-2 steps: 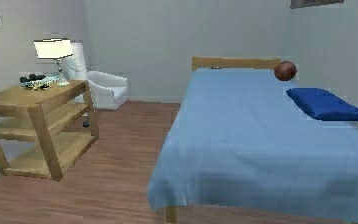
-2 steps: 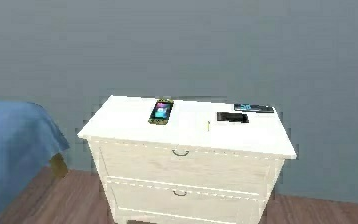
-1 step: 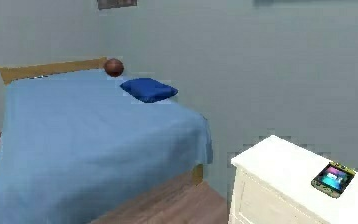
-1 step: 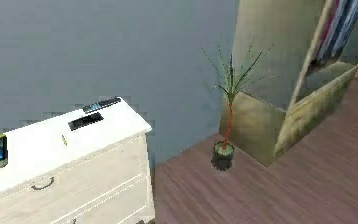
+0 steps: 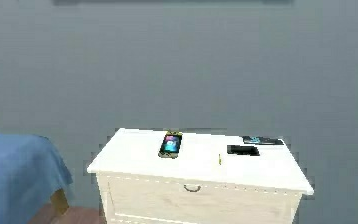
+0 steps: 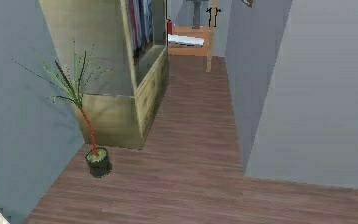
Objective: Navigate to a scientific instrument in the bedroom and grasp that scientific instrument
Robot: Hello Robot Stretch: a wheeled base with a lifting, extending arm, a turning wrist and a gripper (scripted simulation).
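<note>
Grey-blue wall (image 5: 187, 70) backs the forward view, and a paler grey wall (image 6: 307, 90) stands at the arm side view's right. Brown wood floor (image 6: 187, 150) runs up the middle of the arm side view like a corridor.

On the floor's left side stands a tall tan cabinet (image 6: 107, 70), with coloured clothes hanging in its upper part and drawers lower down. In the forward view a white dresser (image 5: 127, 165) stands against the wall, and a drawer with a small handle (image 5: 192, 188) faces the camera. A blue bed (image 5: 17, 170) lies at that view's left edge, just beside the dresser.

A plant (image 6: 72, 85) with long thin leaves and a reddish stem grows from a dark pot (image 6: 99, 161) on the floor near the cabinet's near corner. At the corridor's far end is a small wooden bench (image 6: 192, 42). Above it shows a dark upright thing (image 6: 213, 14), too small to name.

Four small things lie on the dresser top:
- a dark handheld device (image 5: 170, 144) with a coloured face, near the middle
- a black slab (image 5: 243, 150) toward the right
- a black strip (image 5: 262, 140) just behind the slab, nearer the wall
- a thin short stick (image 5: 220, 158) between the device and the slab

Which of these things, if any, is the scientific instrument cannot be told. The state of the tool cannot be told either.
</note>
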